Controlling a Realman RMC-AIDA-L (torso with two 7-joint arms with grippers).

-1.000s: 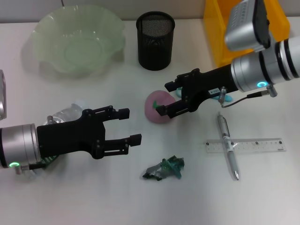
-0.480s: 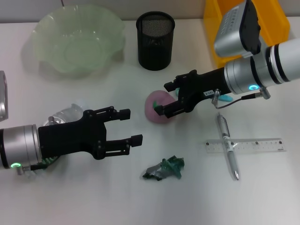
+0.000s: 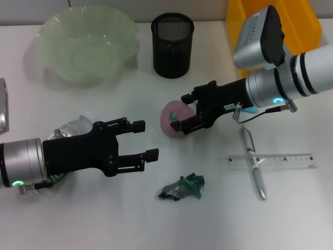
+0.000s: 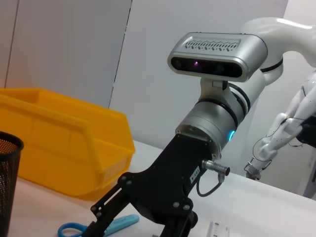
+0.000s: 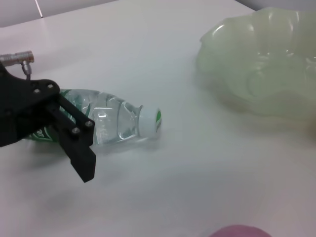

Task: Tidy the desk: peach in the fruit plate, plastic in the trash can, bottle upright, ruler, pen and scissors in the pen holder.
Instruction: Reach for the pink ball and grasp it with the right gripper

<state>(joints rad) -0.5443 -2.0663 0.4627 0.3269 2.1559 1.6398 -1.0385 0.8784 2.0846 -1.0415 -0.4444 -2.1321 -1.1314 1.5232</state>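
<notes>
The pink peach (image 3: 173,118) lies mid-desk; its top edge shows in the right wrist view (image 5: 239,231). My right gripper (image 3: 185,111) is open, its jaws standing either side of the peach's right part. My left gripper (image 3: 141,139) is open and empty, left of the peach. The bottle (image 3: 73,127) lies on its side under my left arm, cap towards the fruit plate (image 5: 266,64); it also shows in the right wrist view (image 5: 113,121). The plastic (image 3: 182,187) lies in front. The pen (image 3: 252,161) lies across the ruler (image 3: 283,161). The scissors (image 3: 251,109) are mostly hidden behind my right arm.
The fruit plate (image 3: 86,44) stands at the back left and the pen holder (image 3: 172,44) at the back middle. The trash can (image 3: 237,36) is at the back right, partly behind my right arm's camera. The left wrist view shows the trash can (image 4: 59,143) and scissors (image 4: 98,227).
My right gripper has moved a little left, its open jaws closer around the peach. The left arm has not moved.
</notes>
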